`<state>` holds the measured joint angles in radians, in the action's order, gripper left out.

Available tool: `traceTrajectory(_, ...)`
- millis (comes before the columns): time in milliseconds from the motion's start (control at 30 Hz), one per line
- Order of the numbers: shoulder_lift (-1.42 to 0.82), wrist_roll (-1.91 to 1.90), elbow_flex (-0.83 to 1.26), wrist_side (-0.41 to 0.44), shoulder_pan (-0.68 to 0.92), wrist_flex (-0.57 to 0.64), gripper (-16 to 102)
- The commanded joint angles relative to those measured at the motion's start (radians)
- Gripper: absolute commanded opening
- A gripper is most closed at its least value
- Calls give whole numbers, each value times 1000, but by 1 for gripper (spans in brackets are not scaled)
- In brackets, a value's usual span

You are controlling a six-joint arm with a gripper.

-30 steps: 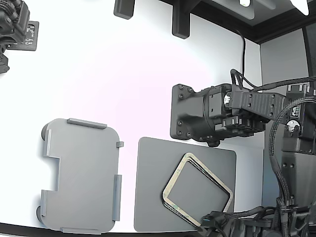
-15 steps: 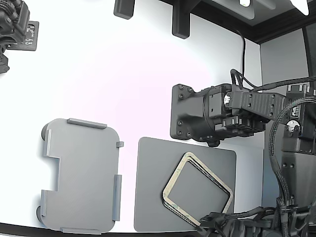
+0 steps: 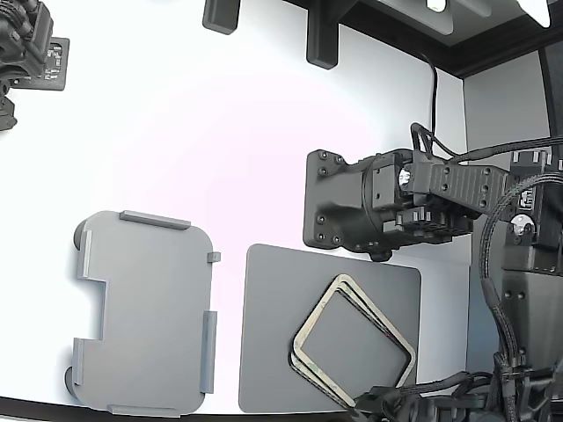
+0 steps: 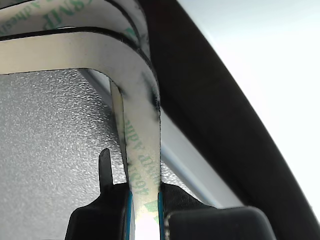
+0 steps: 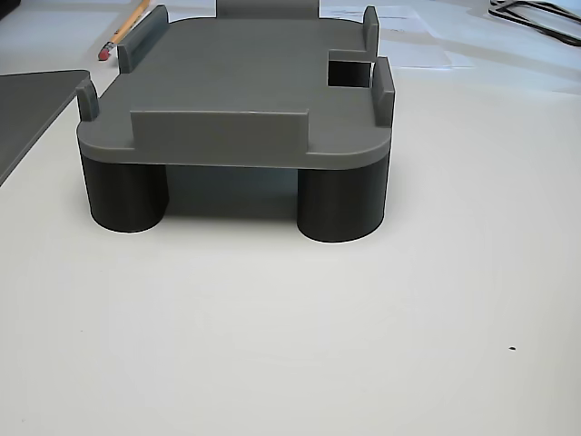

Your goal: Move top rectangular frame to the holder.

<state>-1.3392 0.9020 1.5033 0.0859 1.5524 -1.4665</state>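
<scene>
- Two frames lie stacked on the dark mat (image 3: 273, 352); the gripper (image 4: 144, 202) is pinched on one side of the top frame (image 3: 310, 330)
- The holder (image 3: 145, 308) sits empty, well apart toward the exterior view's left, so the carry goes that way

Pincer (image 4: 144, 200) base cut off; frame (image 4: 142, 150) partly cropped.
</scene>
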Motion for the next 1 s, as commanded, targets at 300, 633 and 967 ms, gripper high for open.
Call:
traceTrajectory(300,-38,-118,-207,94,-12,-107,-11)
traceTrajectory(633,-28,-845,-334,396,-26,-189,-11)
traceTrajectory(967,-150,-661,-299,451,-233,-189,-11)
